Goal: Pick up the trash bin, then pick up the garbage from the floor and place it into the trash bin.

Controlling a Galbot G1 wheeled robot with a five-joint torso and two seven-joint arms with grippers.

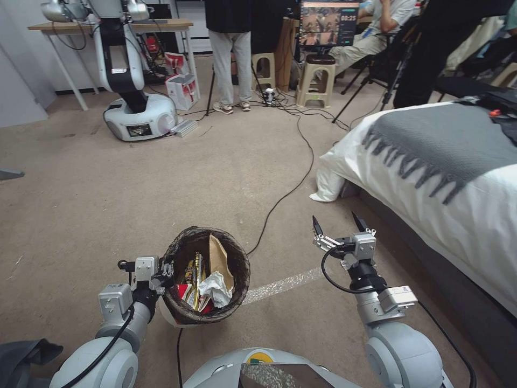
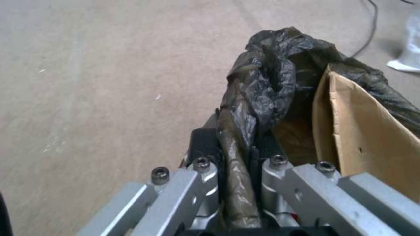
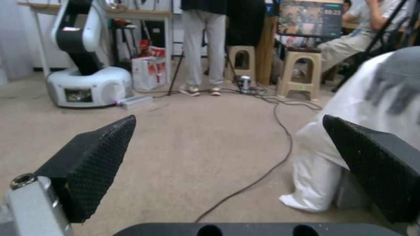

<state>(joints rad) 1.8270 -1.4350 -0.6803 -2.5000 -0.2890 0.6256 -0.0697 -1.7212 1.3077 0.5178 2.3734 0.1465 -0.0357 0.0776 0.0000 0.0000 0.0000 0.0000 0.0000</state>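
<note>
Head view, lower centre: small round white trash bin [image 1: 171,318], dark liner, holding brown paper bag [image 1: 218,257], crumpled tissue [image 1: 215,288], wrappers; left gripper [image 1: 165,277] fingers pinching rim; right gripper [image 1: 337,225] fingers spread.

Small round white trash bin [image 1: 207,280] with a dark liner bag [image 2: 267,82] folded over the rim, held off the carpet at its left edge, rim pinched. Sat tilted a bit, mouth open upward. Was stuffed with garbage: brown paper bag [image 1: 218,258] standing upright against the far side, crumpled white tissue [image 1: 215,288] in front, yellow snack wrappers [image 1: 195,277] beside it, bit of red underneath.
</note>
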